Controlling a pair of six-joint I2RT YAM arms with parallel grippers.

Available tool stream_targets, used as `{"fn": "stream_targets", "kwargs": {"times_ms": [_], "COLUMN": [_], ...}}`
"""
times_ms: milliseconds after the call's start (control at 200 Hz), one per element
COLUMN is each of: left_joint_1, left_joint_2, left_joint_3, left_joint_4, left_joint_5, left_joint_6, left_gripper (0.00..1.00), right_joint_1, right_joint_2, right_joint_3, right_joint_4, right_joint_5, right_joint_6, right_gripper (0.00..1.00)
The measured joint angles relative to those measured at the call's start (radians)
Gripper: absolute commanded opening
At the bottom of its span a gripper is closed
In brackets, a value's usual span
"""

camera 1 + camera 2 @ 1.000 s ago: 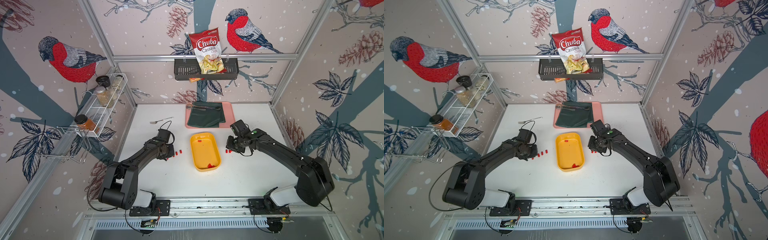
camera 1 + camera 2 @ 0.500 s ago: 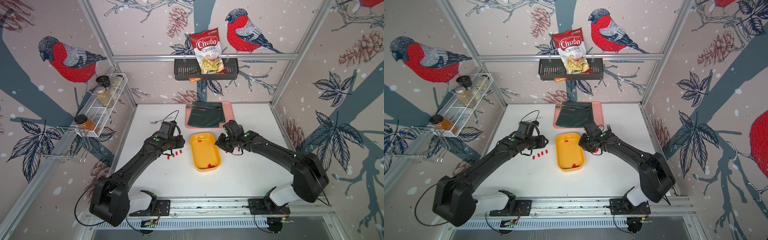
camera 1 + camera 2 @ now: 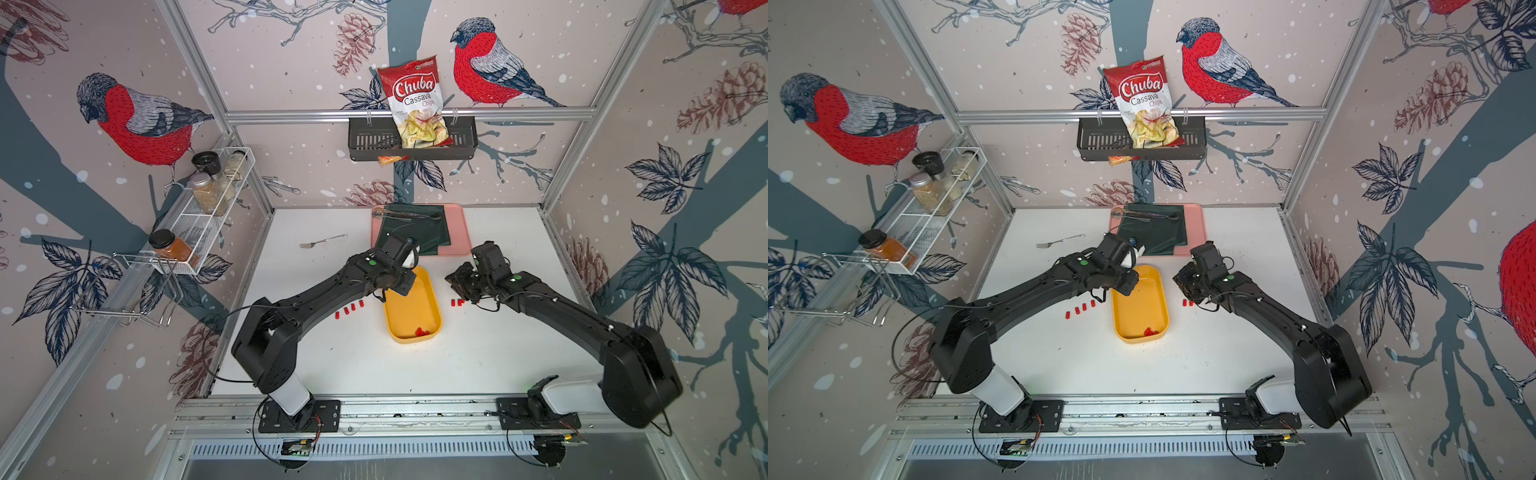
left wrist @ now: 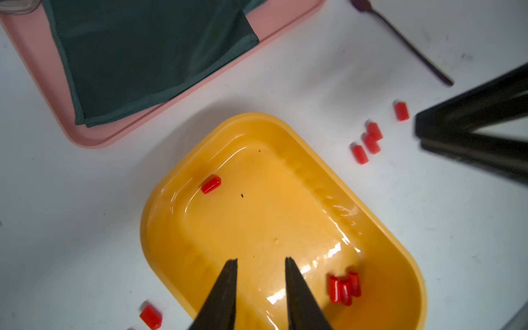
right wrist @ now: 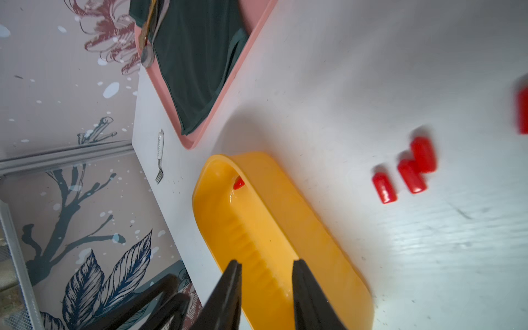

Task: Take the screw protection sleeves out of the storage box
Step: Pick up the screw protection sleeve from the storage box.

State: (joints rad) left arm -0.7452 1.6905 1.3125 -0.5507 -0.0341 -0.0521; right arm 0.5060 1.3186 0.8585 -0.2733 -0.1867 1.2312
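Observation:
The yellow storage box (image 3: pixel 428 299) (image 3: pixel 1152 299) lies mid-table. Inside it, a cluster of three red screw protection sleeves (image 3: pixel 422 331) (image 4: pixel 344 287) lies at the near end and a single sleeve (image 4: pixel 211 184) (image 5: pixel 238 183) at the far end. More sleeves lie on the table in a row left of the box (image 3: pixel 349 309) (image 3: pixel 1079 309) and in a group right of it (image 3: pixel 457 302) (image 5: pixel 411 171). My left gripper (image 4: pixel 260 259) hangs open over the box's floor, holding nothing. My right gripper (image 5: pixel 267 261) (image 3: pixel 453 282) stands open and holds nothing, just right of the box, pointing at its wall.
A pink tray (image 3: pixel 457 232) with a green cloth (image 3: pixel 415 228) and tongs sits at the back. A fork (image 3: pixel 322 242) lies at the back left. A black basket (image 3: pixel 365 143) with a chips bag hangs on the back wall. A wire rack (image 3: pixel 208 216) holds spice jars on the left wall.
My left arm has swung right, from the row of sleeves on the table to above the box's far end. My right gripper has turned in place beside the box.

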Motion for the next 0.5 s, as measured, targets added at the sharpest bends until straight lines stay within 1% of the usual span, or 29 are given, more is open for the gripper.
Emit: {"fn": "stream_targets", "kwargs": {"times_ms": [95,240,365,495], "left_joint_1": [-0.021,-0.023,-0.025,-0.024], "left_joint_2": [0.093,0.154,0.229,0.262], "left_joint_3": [0.034,0.076,0.114,0.121], "left_joint_4": [-0.045,-0.067,-0.067,-0.064], "left_joint_5": [-0.095,-0.177,-0.221,-0.236], "left_joint_6": [0.102,0.188,0.220,0.236], "left_gripper": [0.28,0.26,0.26,0.24], "right_joint_1": [-0.056,-0.108,-0.126,-0.134], "right_joint_2": [-0.075,-0.154,-0.178,-0.181], "right_joint_3": [-0.045,-0.094,-0.109,-0.108], "right_joint_4": [-0.033,-0.078,-0.109,-0.124], "right_joint_5": [-0.003,-0.018,-0.027,-0.032], "right_joint_6": [-0.015,-0.052,-0.063,-0.085], "right_gripper": [0.35,0.35,0.36,0.36]}}
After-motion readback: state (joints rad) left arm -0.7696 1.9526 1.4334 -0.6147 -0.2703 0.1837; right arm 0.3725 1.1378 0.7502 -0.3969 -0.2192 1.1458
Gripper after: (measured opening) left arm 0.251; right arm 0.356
